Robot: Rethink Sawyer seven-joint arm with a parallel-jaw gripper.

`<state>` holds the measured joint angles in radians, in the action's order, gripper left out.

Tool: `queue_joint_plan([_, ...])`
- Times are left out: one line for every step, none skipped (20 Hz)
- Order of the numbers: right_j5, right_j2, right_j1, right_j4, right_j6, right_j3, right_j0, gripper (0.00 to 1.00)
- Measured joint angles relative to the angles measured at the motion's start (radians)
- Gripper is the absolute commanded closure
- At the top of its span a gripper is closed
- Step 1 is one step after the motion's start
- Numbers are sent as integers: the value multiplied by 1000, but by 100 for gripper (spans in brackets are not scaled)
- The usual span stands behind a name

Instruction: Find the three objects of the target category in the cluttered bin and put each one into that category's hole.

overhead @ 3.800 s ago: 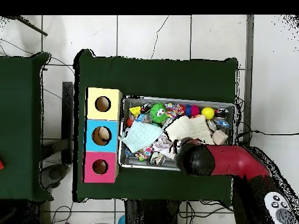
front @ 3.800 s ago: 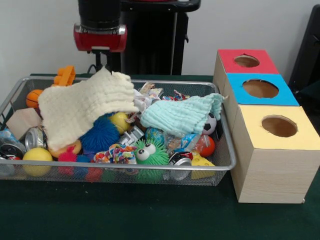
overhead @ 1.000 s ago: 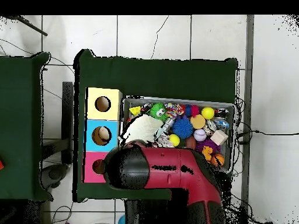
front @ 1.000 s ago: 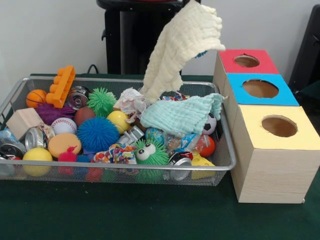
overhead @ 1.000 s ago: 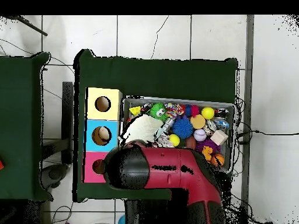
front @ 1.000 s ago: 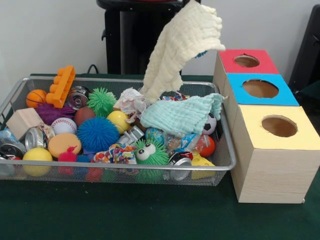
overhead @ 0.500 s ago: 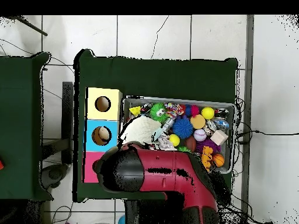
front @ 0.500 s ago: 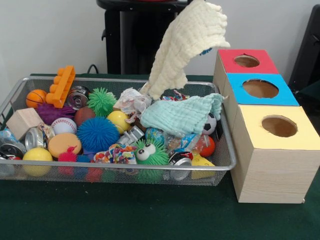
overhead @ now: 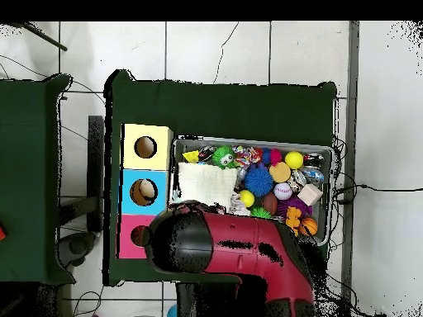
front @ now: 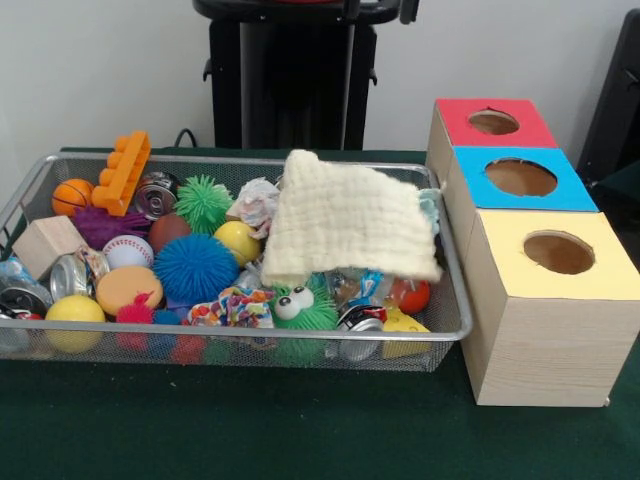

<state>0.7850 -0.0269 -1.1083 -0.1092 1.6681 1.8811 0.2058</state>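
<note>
The red and black arm (overhead: 248, 243) covers the wire mesh bin's (front: 452, 300) near corner in the overhead view; its gripper is spread. The three-hole wooden box (front: 545, 330) stands just beside the bin. A cream waffle-weave cloth (front: 345, 225) lies flat over the clutter at the bin's box end. It looks light, limp and easily snagged, best pinched at a raised fold or corner
</note>
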Motion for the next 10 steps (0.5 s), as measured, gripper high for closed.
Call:
queue_joint_plan([0, 2, 0, 2, 0, 0, 0, 0])
queue_joint_plan([0, 3, 0, 3, 0, 0, 0, 0])
queue_joint_plan([0, 6, 0, 6, 0, -1, 0, 0])
queue_joint_plan([0, 10, 0, 10, 0, -1, 0, 0])
queue_joint_plan([0, 11, 0, 13, 0, -1, 0, 0])
queue_joint_plan([0, 12, 0, 14, 0, -1, 0, 0])
queue_joint_plan([0, 14, 0, 17, 0, -1, 0, 0])
queue_joint_plan([0, 16, 0, 19, 0, -1, 0, 0])
queue_joint_plan([0, 17, 0, 21, 0, -1, 0, 0])
queue_joint_plan([0, 18, 0, 23, 0, -1, 0, 0])
